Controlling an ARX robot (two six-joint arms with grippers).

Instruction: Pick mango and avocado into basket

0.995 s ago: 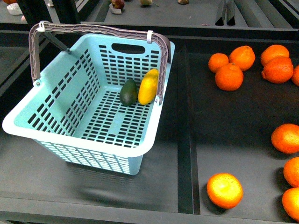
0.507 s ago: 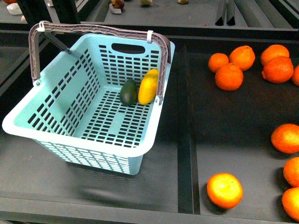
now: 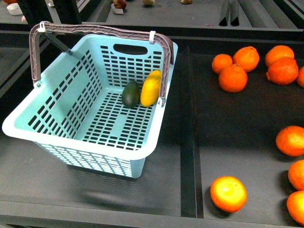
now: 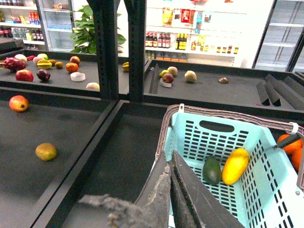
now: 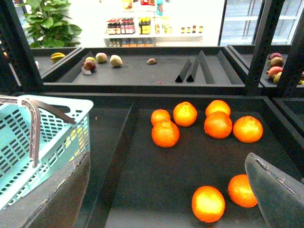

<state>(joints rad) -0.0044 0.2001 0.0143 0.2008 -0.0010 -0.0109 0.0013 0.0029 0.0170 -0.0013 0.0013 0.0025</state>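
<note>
The light teal basket stands on the dark shelf at the left of the front view. On its floor, near the far right corner, the dark-green avocado and the yellow mango lie side by side, touching. Neither arm shows in the front view. In the left wrist view my left gripper is shut on nothing, short of the basket's near rim, with the avocado and mango beyond it. In the right wrist view my right gripper is open and empty, facing the orange shelf, with the basket to its side.
Several oranges lie scattered in the right bin, one near the front. A raised black divider separates that bin from the basket's shelf. Other fruit lies on shelves beyond, and black uprights stand behind the basket.
</note>
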